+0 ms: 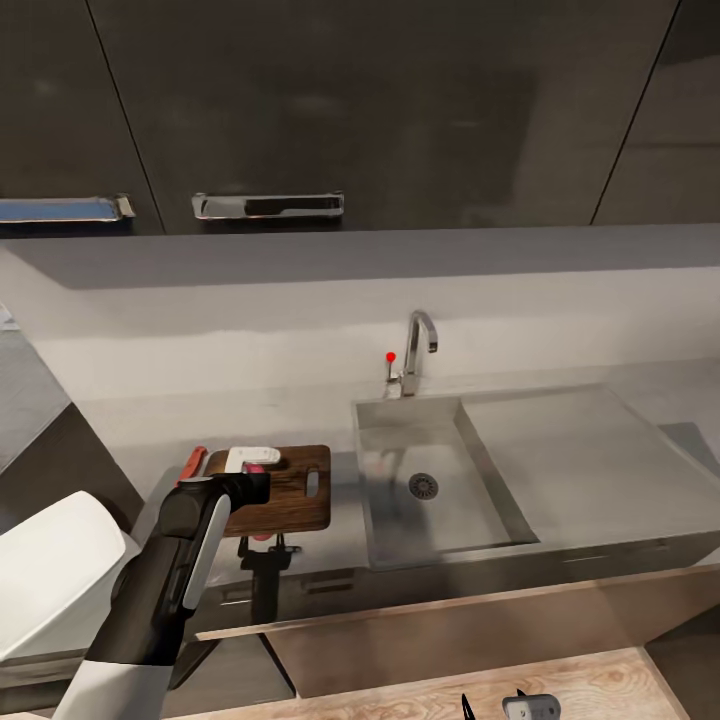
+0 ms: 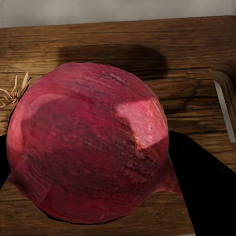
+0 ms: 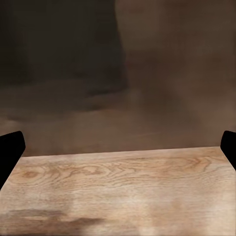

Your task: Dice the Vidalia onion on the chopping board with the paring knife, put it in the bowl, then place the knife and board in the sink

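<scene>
Onion [image 2: 88, 145]: nearest your left wrist camera. It is round, with deep red-purple papery skin, a pale sheen on the upper side, dry tan root threads at one end and a small pointed nub at the other. It sits over the chopping board.
Left gripper [image 2: 93, 196]: your dark fingers [image 2: 206, 191] show on both sides of the onion, closed against it, so you are holding it. In the head view the left arm [image 1: 185, 560] reaches to the board from 7 o'clock.
Chopping board [image 1: 290, 490]: dark brown wood with a visible grain, rounded corners and a small handle slot at the end toward the sink. It lies flat on the countertop [image 1: 250, 420], just beside the sink at its 9 o'clock.
Paring knife [image 1: 192, 465]: you can see only a reddish handle at the board's far-left edge, about 10 o'clock from the board's middle.
Sink [image 1: 480, 470]: a grey steel basin with a round dark drain, and a flat drainboard at 3 o'clock of the basin. The chrome tap [image 1: 418, 350] with its red knob stands at 12 o'clock.
Right gripper [image 3: 120, 147]: your two dark fingertips sit at opposite edges of the wrist view, spread wide with nothing between them, above a light wood surface [image 3: 123, 191].
</scene>
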Controlling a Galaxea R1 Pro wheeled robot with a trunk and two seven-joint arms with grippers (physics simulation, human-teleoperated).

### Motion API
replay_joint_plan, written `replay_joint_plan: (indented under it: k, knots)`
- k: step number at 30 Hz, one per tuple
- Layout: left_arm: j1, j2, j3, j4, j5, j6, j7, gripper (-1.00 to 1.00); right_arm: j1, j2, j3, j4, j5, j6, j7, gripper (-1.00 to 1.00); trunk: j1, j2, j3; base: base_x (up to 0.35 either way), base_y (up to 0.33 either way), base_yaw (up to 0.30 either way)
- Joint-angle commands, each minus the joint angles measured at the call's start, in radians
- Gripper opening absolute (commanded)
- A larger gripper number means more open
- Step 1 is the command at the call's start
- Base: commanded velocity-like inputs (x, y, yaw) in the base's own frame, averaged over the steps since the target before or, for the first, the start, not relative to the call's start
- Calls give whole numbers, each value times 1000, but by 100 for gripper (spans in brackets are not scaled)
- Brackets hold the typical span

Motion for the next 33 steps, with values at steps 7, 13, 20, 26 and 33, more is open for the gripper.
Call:
replay_joint_plan:
  k: [7,13,20,26,33]
  knots:
    - [-1,0,-1,-1,5,4,8,-100,-1,-2,8,0,-10,-3,-8,100,1,-2,-2,0,1,0]
    - [-1,0,-1,-1,5,4,8,-100,-1,-2,8,0,-11,-3,-8,100,1,-2,-7,0,0,0]
    - [-1,0,-1,0,5,4,8,-100,-1,-2,8,0,-11,-3,-8,100,1,-2,-16,0,0,0]
    - [-1,0,-1,2,5,4,8,-100,-1,-2,8,0,-11,-3,-8,100,1,-2,-25,0,0,0]
    - [-1,0,-1,3,5,4,8,-100,-1,-2,8,0,-11,-3,-8,100,1,-2,-32,0,0,0]
